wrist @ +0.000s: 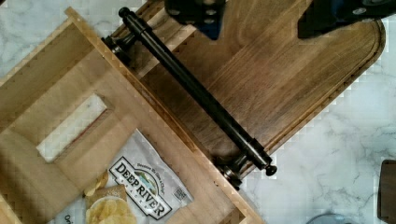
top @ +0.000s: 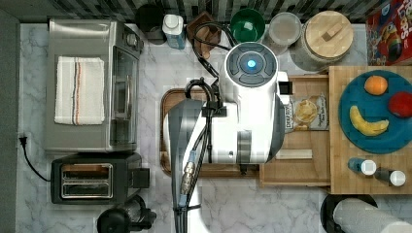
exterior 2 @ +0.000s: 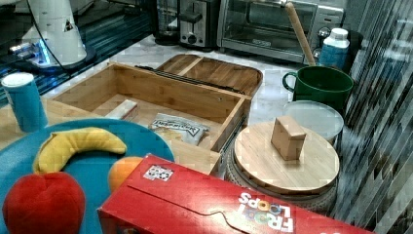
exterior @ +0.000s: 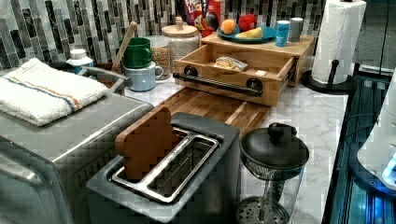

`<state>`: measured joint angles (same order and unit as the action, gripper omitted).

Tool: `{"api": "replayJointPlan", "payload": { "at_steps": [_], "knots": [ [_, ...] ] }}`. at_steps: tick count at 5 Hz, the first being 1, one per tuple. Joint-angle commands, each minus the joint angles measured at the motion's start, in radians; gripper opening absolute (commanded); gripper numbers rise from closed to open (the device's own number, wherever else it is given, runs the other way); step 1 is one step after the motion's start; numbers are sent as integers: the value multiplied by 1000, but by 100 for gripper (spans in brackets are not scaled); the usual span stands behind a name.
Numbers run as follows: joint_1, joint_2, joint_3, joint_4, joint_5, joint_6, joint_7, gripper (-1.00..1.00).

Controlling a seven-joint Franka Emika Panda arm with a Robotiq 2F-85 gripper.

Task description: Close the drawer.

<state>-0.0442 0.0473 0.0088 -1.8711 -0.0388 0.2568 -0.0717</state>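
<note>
kitchen | marble counter [top: 272, 204] | toaster [top: 94, 180] | oven [top: 90, 86] | tile splash [exterior: 56, 28]

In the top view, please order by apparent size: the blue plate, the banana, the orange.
1. blue plate, clearly largest.
2. banana.
3. orange, smallest; it looks shorter than the banana.

I see a white marble counter [top: 272, 206] with grey lines in it. Behind it is a wall of thin dark and grey tiles [exterior: 56, 28].

Walnut tray [top: 175, 99], toaster [top: 94, 179], blue plate [top: 371, 104] with banana [top: 367, 124], green mug [exterior 2: 319, 85]
</note>
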Motion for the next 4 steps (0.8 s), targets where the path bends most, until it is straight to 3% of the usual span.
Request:
{"api": "replayJointPlan", "payload": {
  "at_steps": [1, 2, 3, 4],
  "knots": [
    [0, 0, 3, 0, 0, 3, -13, -100],
    [0, 0, 3, 0, 0, 3, -13, -100],
    [24, -28, 32, -76, 4, 94, -74, 100],
    [21, -21, 56, -96, 86, 115, -280, 100]
  ]
}}
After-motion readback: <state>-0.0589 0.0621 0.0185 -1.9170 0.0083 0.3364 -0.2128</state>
